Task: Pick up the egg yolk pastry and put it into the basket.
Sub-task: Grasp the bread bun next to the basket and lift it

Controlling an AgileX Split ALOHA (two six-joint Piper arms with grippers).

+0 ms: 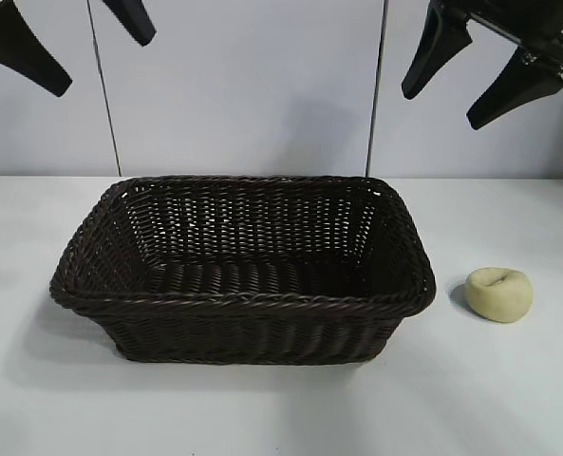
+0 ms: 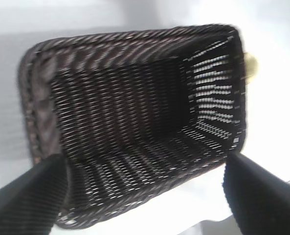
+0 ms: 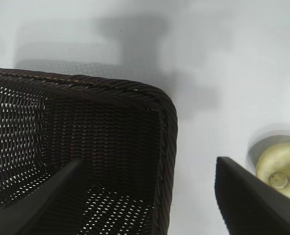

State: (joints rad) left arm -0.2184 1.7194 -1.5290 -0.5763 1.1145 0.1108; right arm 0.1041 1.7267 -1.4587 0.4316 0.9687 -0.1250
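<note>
The egg yolk pastry point(image 1: 498, 294), a small pale yellow bun with a creased top, lies on the white table just right of the basket point(image 1: 243, 302). The basket is a large dark brown wicker one with a braided rim, and nothing lies inside it. My right gripper point(image 1: 469, 78) hangs open high above the pastry's side of the table. The right wrist view shows the pastry point(image 3: 281, 170) partly behind one finger, beside the basket's corner point(image 3: 165, 112). My left gripper point(image 1: 84, 46) is open too, high at the upper left. In the left wrist view the basket point(image 2: 47, 63) fills the frame, and the pastry point(image 2: 251, 65) peeks past its far wall.
The white table point(image 1: 281, 408) stretches around the basket. A pale wall with two thin dark vertical lines point(image 1: 103, 90) stands behind it.
</note>
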